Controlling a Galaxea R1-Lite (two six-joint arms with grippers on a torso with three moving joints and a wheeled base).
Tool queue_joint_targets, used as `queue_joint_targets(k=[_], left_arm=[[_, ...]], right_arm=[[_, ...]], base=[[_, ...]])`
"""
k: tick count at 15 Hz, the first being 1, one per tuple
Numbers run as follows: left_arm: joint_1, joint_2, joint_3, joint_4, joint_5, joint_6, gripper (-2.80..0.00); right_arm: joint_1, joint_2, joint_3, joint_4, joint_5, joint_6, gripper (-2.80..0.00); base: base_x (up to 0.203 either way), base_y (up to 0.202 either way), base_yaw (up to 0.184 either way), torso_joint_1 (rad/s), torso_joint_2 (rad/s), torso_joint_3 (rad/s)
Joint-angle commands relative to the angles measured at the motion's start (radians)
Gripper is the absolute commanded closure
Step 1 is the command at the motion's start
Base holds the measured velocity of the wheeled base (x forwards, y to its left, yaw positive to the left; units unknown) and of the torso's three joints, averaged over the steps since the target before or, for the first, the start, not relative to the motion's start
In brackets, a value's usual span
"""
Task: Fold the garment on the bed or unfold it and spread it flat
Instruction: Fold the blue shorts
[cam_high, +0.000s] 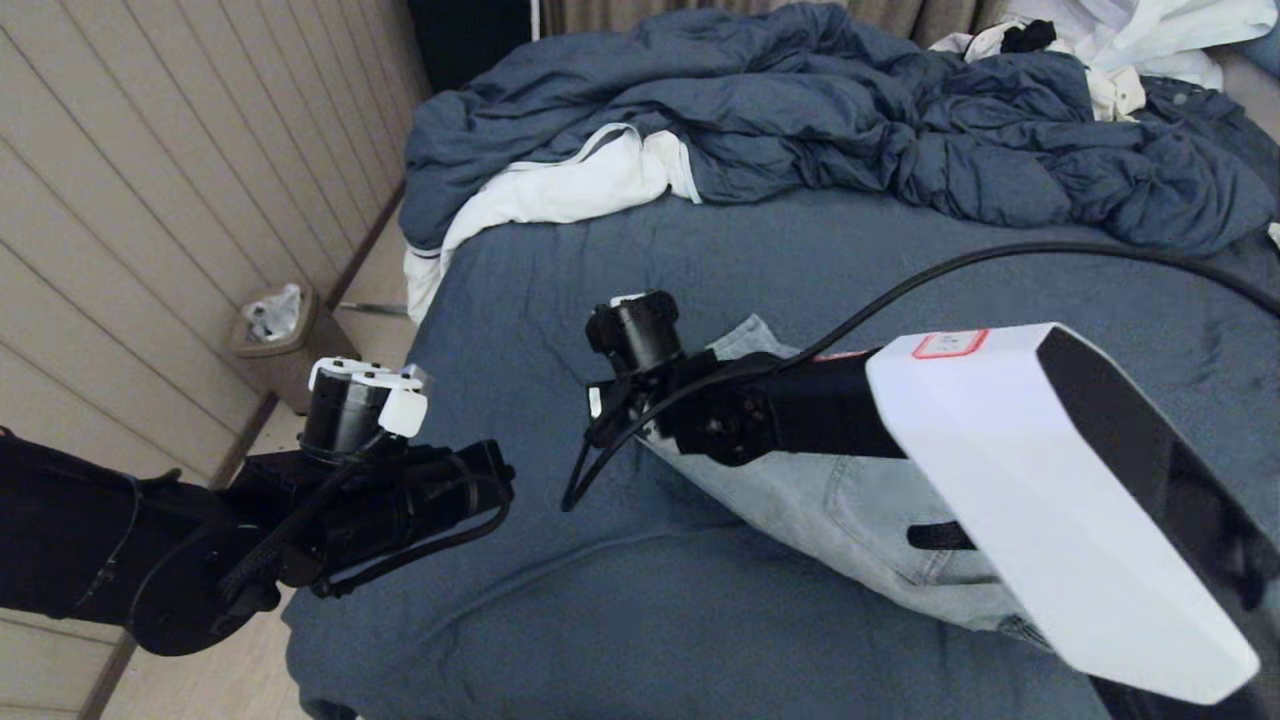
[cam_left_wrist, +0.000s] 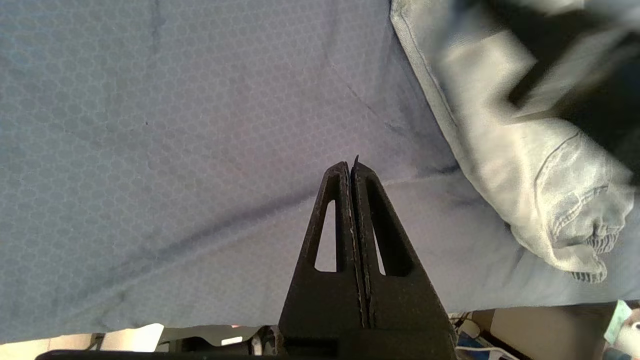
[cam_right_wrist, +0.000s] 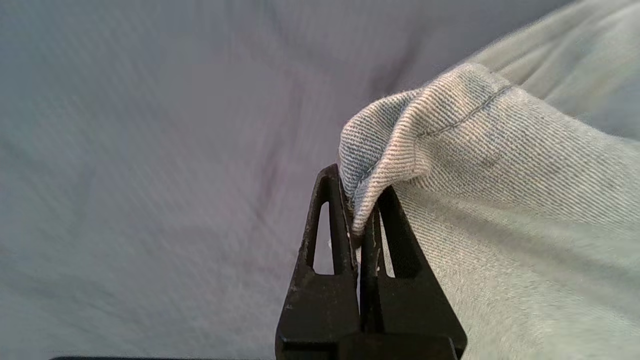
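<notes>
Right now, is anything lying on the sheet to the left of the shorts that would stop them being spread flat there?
Nothing visible does. The right gripper is shut on a hem of the shorts, and the sheet beside them is bare. The duvet is heaped farther back.

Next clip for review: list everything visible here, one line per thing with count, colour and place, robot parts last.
shorts: one, light blue denim-look, on the near right part of the bed, a hemmed edge pinched by the right gripper.
bed: one, dark slate-blue sheet, filling most of the head view.
duvet: one, dark blue, bunched along the far side of the bed.
white cloth: one, white with thin dark trim, far left of the bed, hanging over the edge.
waste bin: one, brown with a pale liner, on the floor by the wall, left of the bed.
left gripper: black, shut and empty, over bare sheet near the bed's left edge.
right gripper: black, shut on the shorts.
</notes>
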Motion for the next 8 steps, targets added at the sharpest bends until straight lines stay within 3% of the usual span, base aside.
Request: queue_joint_targets(k=[1,8], left_arm=[[0.000,0.001,0.002,-0.003,0.000,-0.005,0.00],[-0.011,0.026,0.001,-0.003,0.000,-0.005,0.00]], right_arm=[[0.001,0.097,-0.024,-0.001,-0.002,-0.003,0.00],[-0.015,0.173,-0.025,-0.003,0.008,-0.012,0.00]], base=[[0.000,0.000,0.000,0.000,0.00,0.000],[0.000,0.000,0.000,0.000,0.00,0.000]])
